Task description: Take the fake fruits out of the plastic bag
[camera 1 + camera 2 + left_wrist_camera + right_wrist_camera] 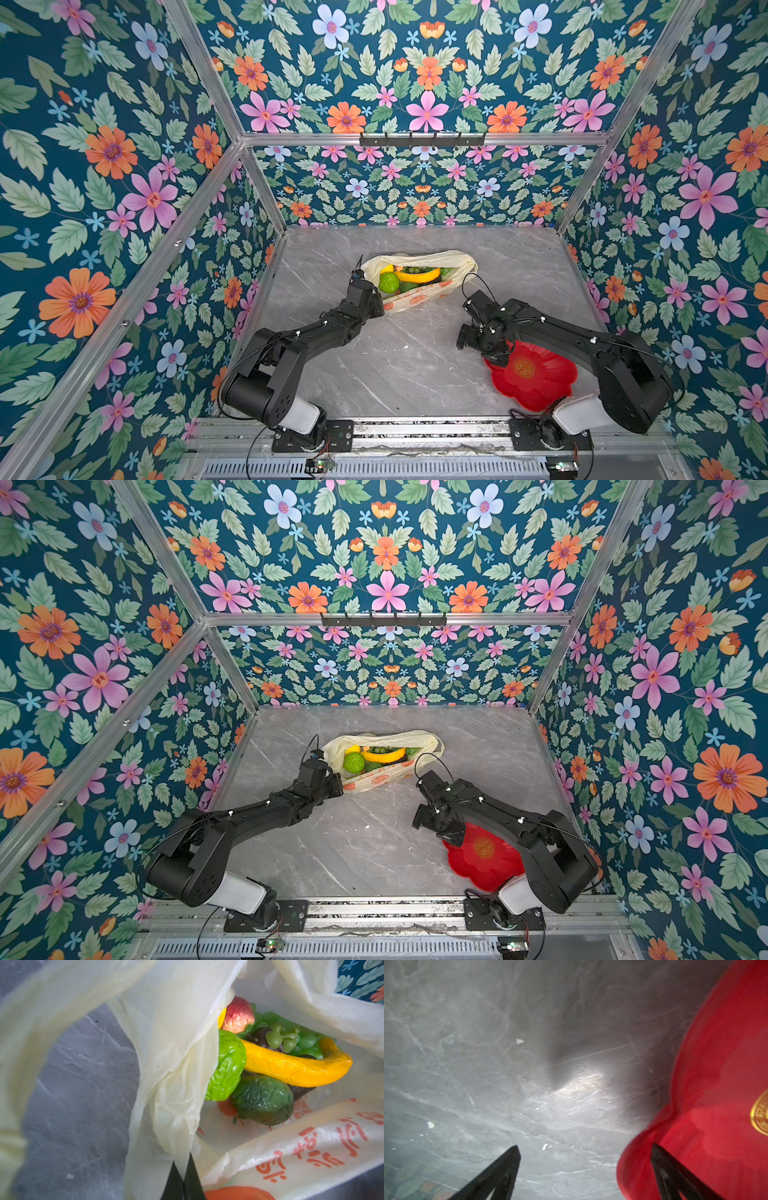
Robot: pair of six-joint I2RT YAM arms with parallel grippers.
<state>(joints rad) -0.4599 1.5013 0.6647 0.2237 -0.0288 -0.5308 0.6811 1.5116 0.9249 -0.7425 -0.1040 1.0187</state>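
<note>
Left wrist view: left gripper [184, 1169] is clamped shut on a fold of the plastic bag [166, 1053] near its mouth, with the film pinched between the fingers.
Bag position: lies on the grey marble table [395, 365], mid-table toward the rear, mouth gaping, one loop handle close to the camera.
Fake fruits [411, 277]: every one in view sits inside the bag.
Fruit layout: yellow banana [291, 1068] lies across the pile. Lime-green bumpy fruit [228, 1066] touches its end. Dark avocado [264, 1101] sits just beside both. Green grape bunch [291, 1041] is behind the banana. Red-pink fruit [238, 1015] is at the back edge.
Unclear: dark fruit under the grapes, possibly a mangosteen, mostly hidden.
Right gripper [584, 1149]: jaws spread wide, nothing between them, well apart from the bag.
Right fingers: one over bare table, the other over the rim of the red dish [536, 374]. The view is blurred, so contact cannot be told.
Red dish: front right of the table, partly under the right arm.
</note>
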